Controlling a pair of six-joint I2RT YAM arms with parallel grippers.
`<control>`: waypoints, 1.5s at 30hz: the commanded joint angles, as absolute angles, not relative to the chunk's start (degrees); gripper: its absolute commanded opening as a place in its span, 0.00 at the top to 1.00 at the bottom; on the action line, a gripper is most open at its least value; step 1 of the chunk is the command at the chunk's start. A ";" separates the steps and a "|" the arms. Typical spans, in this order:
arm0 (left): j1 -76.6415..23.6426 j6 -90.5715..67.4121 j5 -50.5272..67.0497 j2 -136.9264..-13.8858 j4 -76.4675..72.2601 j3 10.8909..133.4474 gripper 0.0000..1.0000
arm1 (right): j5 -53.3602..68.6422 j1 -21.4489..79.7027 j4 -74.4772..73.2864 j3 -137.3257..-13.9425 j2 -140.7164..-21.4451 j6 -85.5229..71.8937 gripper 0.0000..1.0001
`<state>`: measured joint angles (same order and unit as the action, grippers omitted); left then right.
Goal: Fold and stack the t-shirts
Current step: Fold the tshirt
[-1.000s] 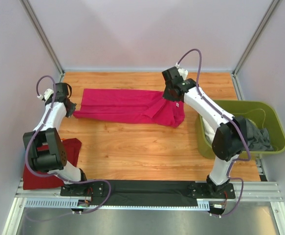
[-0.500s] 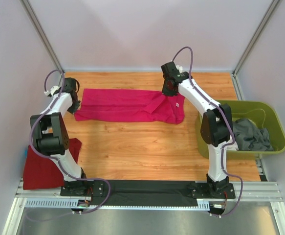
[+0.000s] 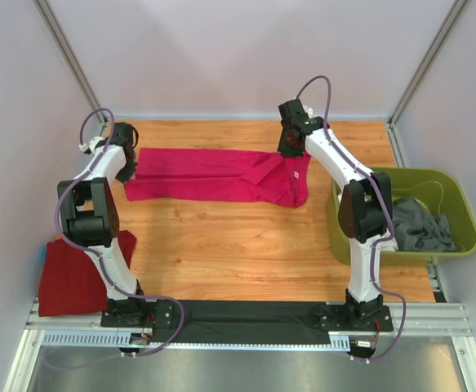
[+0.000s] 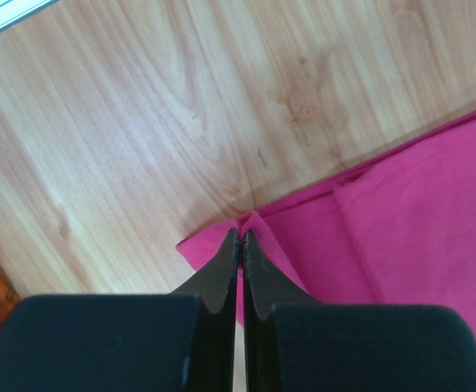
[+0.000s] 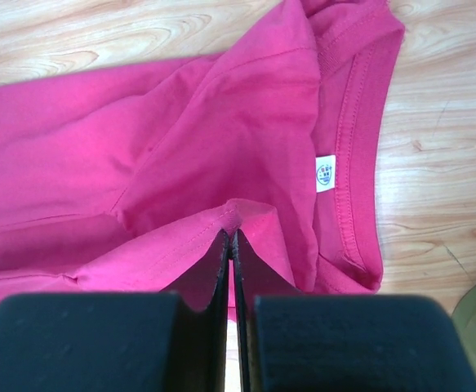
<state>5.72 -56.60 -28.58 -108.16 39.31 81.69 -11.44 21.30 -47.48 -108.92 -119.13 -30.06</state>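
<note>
**Magenta cloth pinched at both ends, lying long across the table**

The magenta t-shirt (image 3: pixel 213 174) lies in a long band on the table (image 3: pixel 238 237). I judge it a soft knit: light, limp and quick to crease. It will sag wherever I leave it unsupported, and it will drag if I pull it flat over the wood.

My left end effector (image 4: pixel 239 238) has its fingers pressed together on a small peak of cloth at the shirt's corner. The rest of the shirt runs away to its right, and bare wood lies ahead of it and to its left.

My right end effector (image 5: pixel 231 235) is likewise pressed together on a raised ridge of fabric. The collar (image 5: pixel 356 147) and its white label (image 5: pixel 325 172) sit just ahead and to the right of the tips, and loose folds spread off to the left.

Both pinches take only a thin nip, which I reckon could slip under a hard tug. Hems and seams look the firmer places to hold.

The wood-grain surface seems smooth and flat, with little to snag cloth. Room is fair, with open table on the near side of the shirt. A dark red t-shirt (image 3: pixel 74 273) lies well behind my left end effector, near the arm's base. The olive-green bin (image 3: pixel 458 204), holding a grey t-shirt (image 3: pixel 421 224), stands well off to the right of my right end effector. Pale walls (image 3: pixel 221 49) close in on three sides.
</note>
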 commanded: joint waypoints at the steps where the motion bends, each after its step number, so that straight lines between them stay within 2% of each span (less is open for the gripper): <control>1: 5.89 -57.31 -29.62 -109.68 40.25 85.69 1.00 | -12.21 21.45 -46.06 -112.49 -120.76 -28.39 1.00; 30: 5.71 -47.99 -27.86 -114.17 33.84 89.21 1.00 | -20.12 21.45 -45.79 -114.96 -127.35 -27.86 1.00; 45: 3.61 -44.74 -27.51 -116.54 33.49 91.93 1.00 | -21.53 19.95 -45.35 -111.00 -124.10 -27.16 1.00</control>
<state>3.84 -46.59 -26.87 -115.70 34.68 89.34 -19.49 20.23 -47.03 -110.45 -126.98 -28.34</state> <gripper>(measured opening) 0.008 0.011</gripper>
